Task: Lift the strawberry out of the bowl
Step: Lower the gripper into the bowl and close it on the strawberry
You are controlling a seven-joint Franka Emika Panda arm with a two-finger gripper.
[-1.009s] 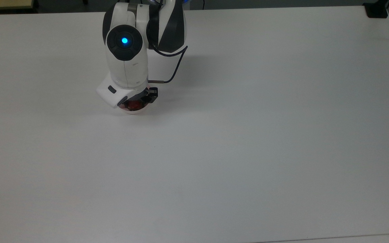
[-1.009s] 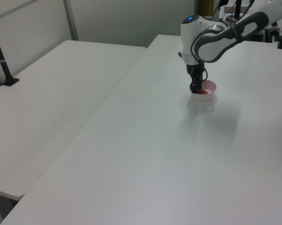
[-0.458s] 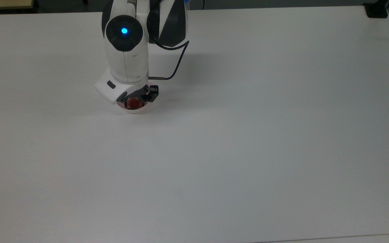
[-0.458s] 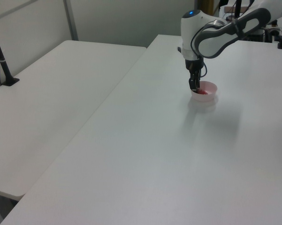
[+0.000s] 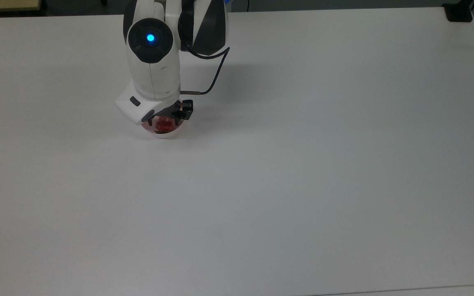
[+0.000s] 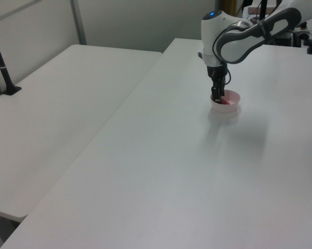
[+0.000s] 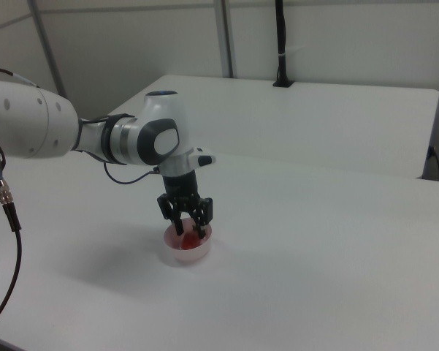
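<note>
The gripper (image 7: 188, 232) points straight down into the bowl (image 7: 187, 251), which stands on the white bench (image 5: 303, 164) nearer the far edge and toward the top view's left. In the right view, the two dark fingers (image 7: 177, 223) are open around the red strawberry (image 7: 189, 235), which sits within the bowl's rim. In the top view, the arm's wrist covers much of the bowl (image 5: 167, 133), leaving the strawberry (image 5: 163, 123) visible between the fingers; in the left view, the fingers partly hide the fruit and the pink bowl (image 6: 230, 101) is seen.
</note>
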